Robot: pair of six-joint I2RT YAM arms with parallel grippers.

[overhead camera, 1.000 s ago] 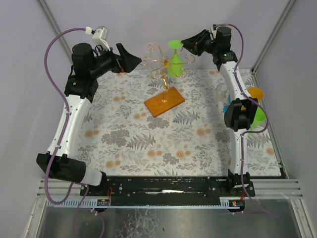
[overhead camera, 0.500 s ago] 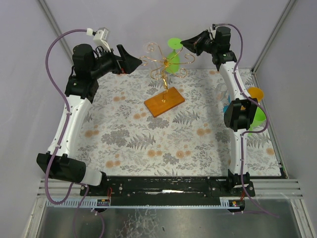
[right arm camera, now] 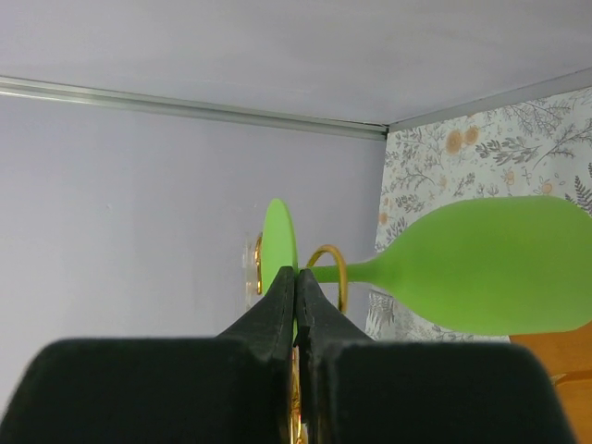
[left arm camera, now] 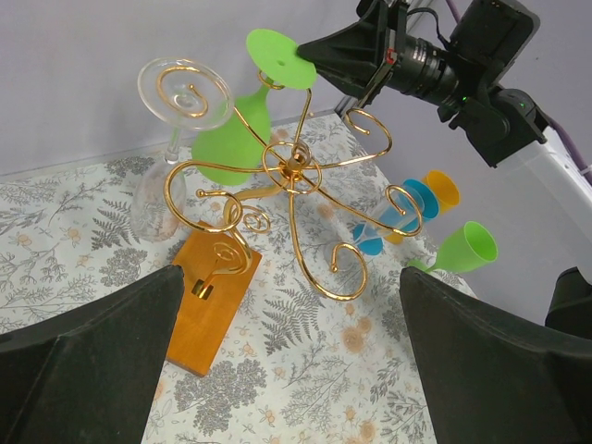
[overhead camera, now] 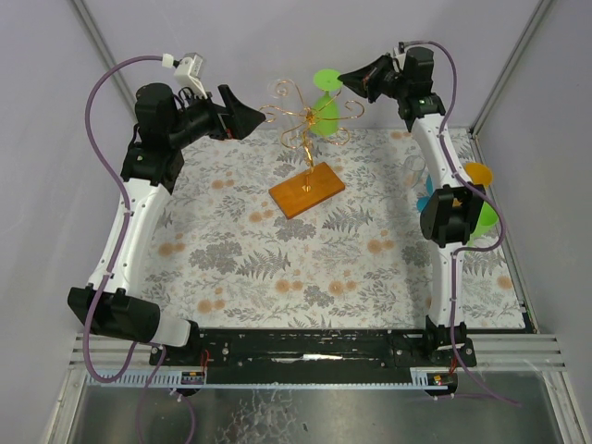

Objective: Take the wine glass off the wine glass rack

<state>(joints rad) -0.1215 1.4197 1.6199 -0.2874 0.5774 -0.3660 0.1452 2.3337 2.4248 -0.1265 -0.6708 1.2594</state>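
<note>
the opaque green wine glass [overhead camera: 324,113] is being held upside down at the back of the thin gold wire wine glass rack [overhead camera: 305,139], which stands on a flat orange rectangular base. the glass's round foot is uppermost and its bowl is hanging among the rack's top scrolls. the right gripper [overhead camera: 345,79] is being pressed onto the rim of that foot from the rack's right side.

only the right wrist view is showing the pinch plainly. the two black fingers [right arm camera: 277,305] are being closed edge-on over the green disc with no gap between them, and a gold curl is being seen just behind the stem.

only the left wrist view is showing the tall clear wine glass [left arm camera: 183,92] well. it is hung upside down on the rack's left arm. the blue, orange and green plastic cups [left arm camera: 467,245] beyond the rack's right side are also being shown whole there. in the top view they are being partly hidden by the right arm. the left gripper [left arm camera: 291,277] is being held spread wide near the rack's left side, with nothing between its fingers.

set against the top view of a second ago, the green bowl is being seen slightly higher, nearer the rack's top. the left gripper is being kept where it was.
</note>
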